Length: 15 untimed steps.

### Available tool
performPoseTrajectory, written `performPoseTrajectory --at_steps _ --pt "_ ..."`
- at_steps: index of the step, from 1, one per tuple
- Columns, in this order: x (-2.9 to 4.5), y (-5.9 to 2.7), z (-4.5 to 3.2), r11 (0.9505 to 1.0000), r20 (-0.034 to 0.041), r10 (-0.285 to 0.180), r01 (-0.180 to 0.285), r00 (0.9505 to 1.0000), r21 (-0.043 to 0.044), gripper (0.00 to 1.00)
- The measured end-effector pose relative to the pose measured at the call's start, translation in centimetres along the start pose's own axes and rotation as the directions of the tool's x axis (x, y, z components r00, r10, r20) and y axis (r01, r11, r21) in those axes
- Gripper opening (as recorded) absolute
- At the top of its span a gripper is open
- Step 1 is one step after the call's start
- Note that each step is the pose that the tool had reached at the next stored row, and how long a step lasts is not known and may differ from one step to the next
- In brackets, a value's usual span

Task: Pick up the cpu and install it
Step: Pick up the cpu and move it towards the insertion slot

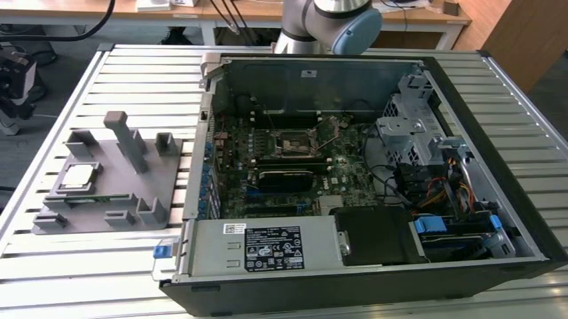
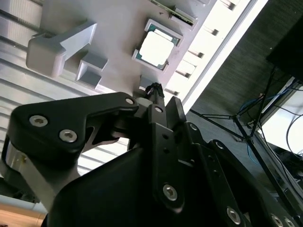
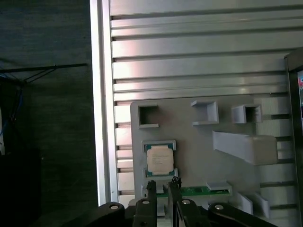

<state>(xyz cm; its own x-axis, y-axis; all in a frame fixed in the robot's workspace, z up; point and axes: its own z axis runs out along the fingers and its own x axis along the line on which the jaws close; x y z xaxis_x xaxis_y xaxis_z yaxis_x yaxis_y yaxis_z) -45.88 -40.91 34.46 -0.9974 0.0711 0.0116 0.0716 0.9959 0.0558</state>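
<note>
Grey holder [image 1: 120, 181] sits on the slatted counter [image 1: 133, 73] at the exterior view's left. The cpu [image 1: 78, 175] lies flat in one of its recesses, well apart from the open case [image 1: 310, 80] and the socket [image 1: 293, 143] inside it. The arm [image 1: 328, 20] rises behind the case.

Over to the second wrist view: the end effector [image 2: 154, 91] is poised over the holder, with the cpu [image 2: 156, 48] just beyond its tips and no contact.

First wrist view now: the end effector [image 3: 163, 183] has its fingers [image 3: 151, 187] narrowly parted, gripping nothing. The cpu [image 3: 159, 161] is seated just ahead of them, a green memory stick [image 3: 199, 191] beside it.
</note>
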Motion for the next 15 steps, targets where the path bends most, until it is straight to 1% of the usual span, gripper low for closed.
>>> performPoseTrajectory --at_steps 1,2,3,4,5,8,9,10,11,12,15 --pt "0.01 -0.03 0.06 1.0 -0.0001 -0.001 0.001 1.0 -0.0012 0.25" --pt "0.01 -0.03 0.14 1.0 -0.0001 -0.001 0.001 1.0 -0.0014 0.25" --pt "0.02 -0.05 0.23 1.0 -0.0004 -0.002 0.002 1.0 -0.0014 0.31" --pt "0.01 -0.07 0.35 1.0 -0.0024 -0.003 0.003 1.0 -0.0014 0.36" --pt "0.01 -0.09 0.48 1.0 -0.0052 -0.003 0.003 1.0 -0.0011 0.36" --pt "0.01 -0.11 0.93 1.0 -0.018 -0.003 0.003 0.9998 -0.0003 0.54" --pt "0.0 -0.12 1.07 1.0 -0.0229 -0.002 0.002 0.9997 0.0 0.54" --pt "0.01 -0.12 1.24 1.0 -0.0267 -0.002 0.002 0.9996 0.0003 0.6" --pt "0.0 -0.13 1.42 1.0 -0.0286 -0.002 0.002 0.9996 0.0004 0.6" --pt "0.0 -0.14 1.6 1.0 -0.0294 -0.003 0.003 0.9996 0.0005 0.66" --pt "-0.01 -0.18 2.15 0.9998 -0.0309 -0.017 0.018 0.9994 0.0007 0.66"
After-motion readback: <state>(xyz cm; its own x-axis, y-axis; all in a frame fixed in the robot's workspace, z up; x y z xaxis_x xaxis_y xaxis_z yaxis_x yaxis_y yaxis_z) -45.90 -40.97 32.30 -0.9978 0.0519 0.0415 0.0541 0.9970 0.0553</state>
